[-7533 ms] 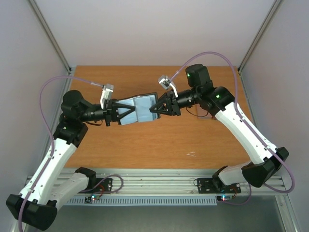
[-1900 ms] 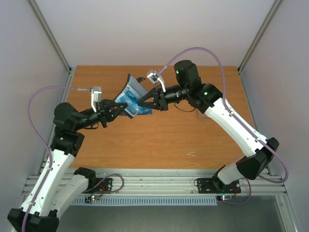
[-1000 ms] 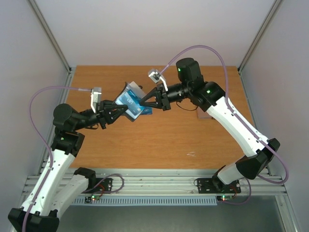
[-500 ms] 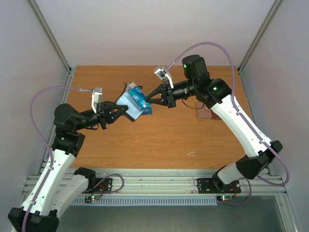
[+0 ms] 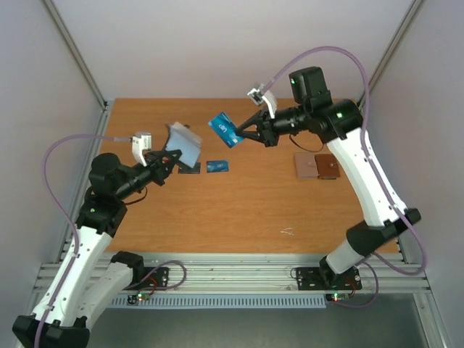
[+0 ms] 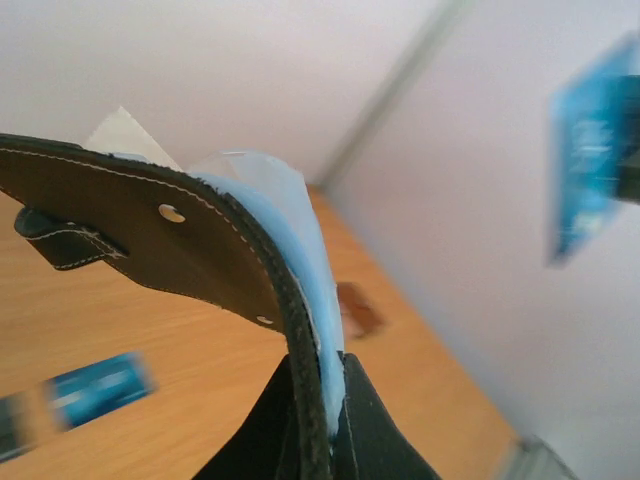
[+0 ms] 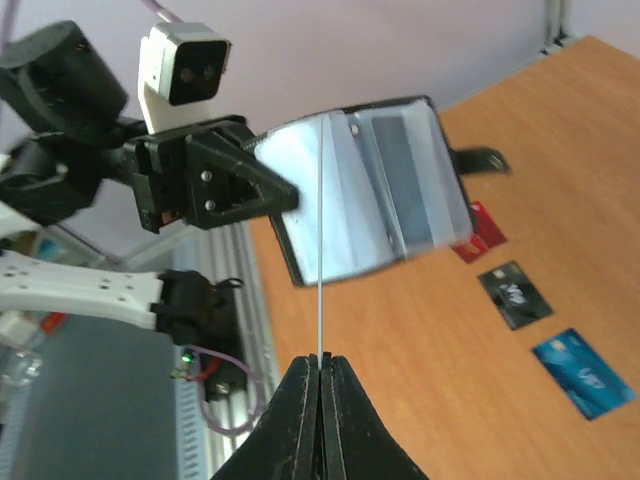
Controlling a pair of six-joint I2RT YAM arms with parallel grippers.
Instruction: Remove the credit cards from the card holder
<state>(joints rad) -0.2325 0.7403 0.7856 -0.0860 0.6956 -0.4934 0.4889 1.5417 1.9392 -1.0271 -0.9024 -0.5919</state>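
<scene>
My left gripper (image 5: 170, 155) is shut on the card holder (image 5: 181, 143) and holds it open above the table; the left wrist view shows its black outside (image 6: 150, 225) and pale blue lining pinched between the jaws (image 6: 322, 372). My right gripper (image 5: 244, 134) is shut on a bright blue credit card (image 5: 225, 129), held in the air to the right of the holder and clear of it. In the right wrist view that card shows edge-on (image 7: 320, 250) above the shut gripper (image 7: 321, 362), with the open holder (image 7: 370, 190) beyond. Blue (image 5: 217, 167), black (image 7: 515, 295) and dark red (image 7: 482, 235) cards lie on the table.
A brown two-tone wallet-like piece (image 5: 317, 166) lies on the table at the right, under the right arm. The orange table (image 5: 239, 217) is walled at the back and both sides. The loose cards lie below the holder.
The right gripper has pulled the blue card out of the holder and carried it up and to the right. The left gripper has drawn the holder back to the left.
</scene>
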